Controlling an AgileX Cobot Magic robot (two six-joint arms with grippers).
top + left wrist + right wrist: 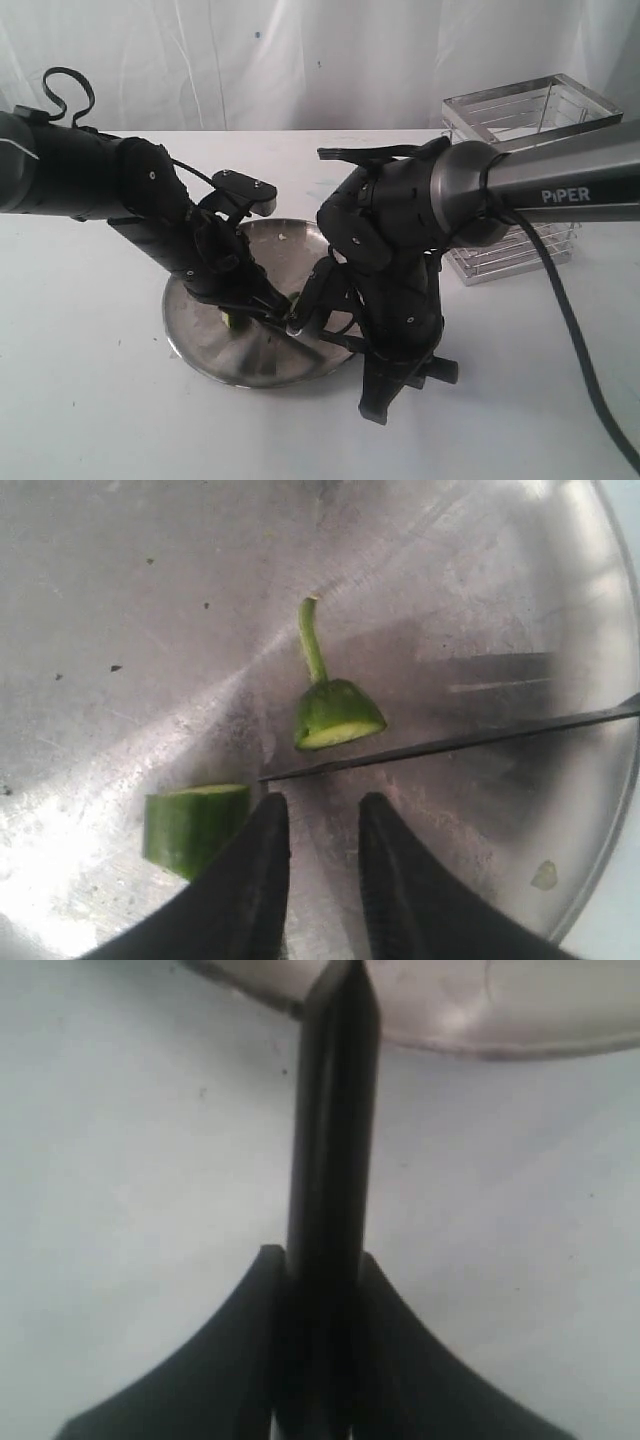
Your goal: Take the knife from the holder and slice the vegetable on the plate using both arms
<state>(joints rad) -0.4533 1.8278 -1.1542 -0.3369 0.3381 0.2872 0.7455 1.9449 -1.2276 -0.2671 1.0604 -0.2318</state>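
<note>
The vegetable is in two pieces on the steel plate (150, 600): a stem-end piece (335, 715) and a thicker chunk (190, 825). In the left wrist view my left gripper (323, 815) hovers low over the plate, open, with bare metal between its fingers; the chunk lies just outside one finger. The knife blade (450, 742) lies across the plate between the gripper and the stem-end piece, its tip close to the fingertips. My right gripper (322, 1260) is shut on the knife's dark handle (335, 1140), over the table just off the plate rim (480, 1010).
The silver wire holder (520, 110) stands at the back right, behind the right arm (400, 230). Both arms crowd over the plate (200, 345), with the left arm (150, 200) reaching in from the left. White table surrounds the plate.
</note>
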